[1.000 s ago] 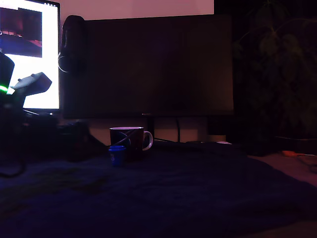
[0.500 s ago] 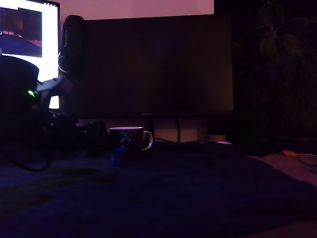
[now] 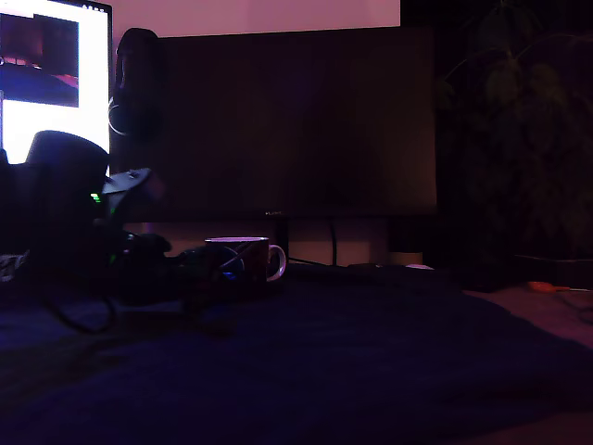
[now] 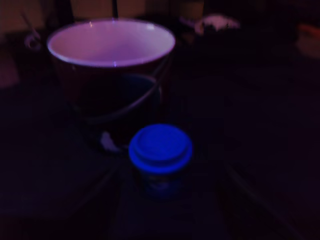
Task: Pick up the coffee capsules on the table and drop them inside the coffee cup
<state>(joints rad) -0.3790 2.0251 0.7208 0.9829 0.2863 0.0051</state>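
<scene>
A large dark monitor (image 3: pixel 287 120) filled the upper middle of the exterior view, and a second, lit screen (image 3: pixel 56 93) glowed white in the upper left corner. The dim worktop (image 3: pixel 371 362) spread across the whole lower half of that frame, too dark to show much of its surface.

The arm (image 3: pixel 65 213) sat low at the left of the exterior view as a dark bulk with a small green light on it, reaching toward the middle of the frame. Its pincer (image 3: pixel 199 269) lay just left of the coffee cup, down near the worktop, but it was lost in shadow, and I could not tell whether it was wide or narrow. The wrist view showed no clear fingers either.

The coffee cup (image 3: pixel 243 262) stood upright at the lower middle of the exterior view, its white handle turned to the frame's right and its pale rim catching light. In the wrist view the coffee cup (image 4: pixel 112 70) filled the upper left of the picture, its pale inside wide open and thin light lines crossing its dark side.

The blue capsule (image 4: pixel 160 152) stood at the centre of the wrist picture, just in front of the cup's wall, resting on the worktop. A small pale patch showed beside it at the cup's foot, too blurred to name.
</scene>
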